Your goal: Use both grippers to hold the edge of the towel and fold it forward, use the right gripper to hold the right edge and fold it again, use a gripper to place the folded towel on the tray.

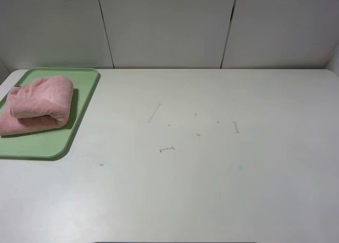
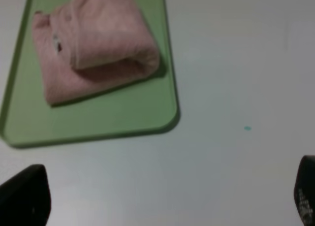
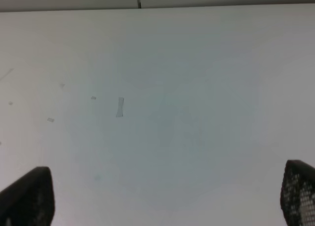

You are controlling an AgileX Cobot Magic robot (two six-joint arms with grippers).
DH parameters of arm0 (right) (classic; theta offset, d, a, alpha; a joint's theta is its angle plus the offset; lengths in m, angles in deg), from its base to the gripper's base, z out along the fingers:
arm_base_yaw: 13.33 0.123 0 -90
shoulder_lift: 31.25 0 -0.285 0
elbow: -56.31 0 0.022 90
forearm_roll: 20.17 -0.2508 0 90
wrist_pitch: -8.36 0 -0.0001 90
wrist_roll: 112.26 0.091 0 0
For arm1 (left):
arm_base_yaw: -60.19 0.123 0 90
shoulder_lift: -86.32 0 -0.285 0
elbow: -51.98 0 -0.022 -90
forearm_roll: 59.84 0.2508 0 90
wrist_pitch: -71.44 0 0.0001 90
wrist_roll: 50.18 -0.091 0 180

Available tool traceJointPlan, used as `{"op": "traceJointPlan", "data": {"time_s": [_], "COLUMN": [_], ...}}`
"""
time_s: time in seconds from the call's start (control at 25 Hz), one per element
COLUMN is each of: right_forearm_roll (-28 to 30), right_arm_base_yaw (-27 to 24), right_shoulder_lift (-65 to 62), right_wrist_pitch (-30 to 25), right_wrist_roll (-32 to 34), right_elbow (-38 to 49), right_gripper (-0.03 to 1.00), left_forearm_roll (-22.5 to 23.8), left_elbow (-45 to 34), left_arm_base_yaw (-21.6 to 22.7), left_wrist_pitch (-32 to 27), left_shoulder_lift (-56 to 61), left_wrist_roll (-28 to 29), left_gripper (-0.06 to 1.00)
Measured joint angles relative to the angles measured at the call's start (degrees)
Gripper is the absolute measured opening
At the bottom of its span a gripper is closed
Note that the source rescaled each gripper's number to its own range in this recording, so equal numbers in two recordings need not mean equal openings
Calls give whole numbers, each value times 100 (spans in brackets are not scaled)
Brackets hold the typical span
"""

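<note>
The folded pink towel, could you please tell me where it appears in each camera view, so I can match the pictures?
Exterior high: the folded pink towel lies at the far left, on the pale green tray, cut by the picture's left edge.
Left wrist: the towel fills the upper left, on the same tray.
Right wrist: not in view; only bare table.
Shared landmark: the tray's rounded corner below the towel, seen in the exterior and left wrist views.

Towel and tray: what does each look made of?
The towel looks like soft, fluffy pink terry cloth: fuzzy nap, rounded folds. The tray looks like rigid pale green plastic, smooth and matte, with a low moulded rim; the exact material can't be confirmed.
</note>
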Motion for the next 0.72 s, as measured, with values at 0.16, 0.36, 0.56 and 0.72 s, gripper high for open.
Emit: {"op": "traceJointPlan", "data": {"time_s": [0.16,0.36,0.56,0.72], "right_forearm_roll": [-4,-4,-4,-4], "right_arm_base_yaw": [0,0,0,0], "right_shoulder_lift": [0,0,0,0], "right_wrist_pitch": [0,0,0,0], "right_wrist_roll": [0,0,0,0], "right_elbow": [0,0,0,0], "right_gripper": [100,100,100,100], "left_forearm_roll": [-4,-19,-19,-19], "left_elbow": [-451,-613,-619,-619], "left_arm_base_yaw": [-290,-335,-335,-335], "left_wrist_pitch": [370,322,322,322], "left_shoulder_lift": [248,289,300,300], "left_wrist_roll": [0,0,0,0], "left_gripper": [100,100,100,100]}}
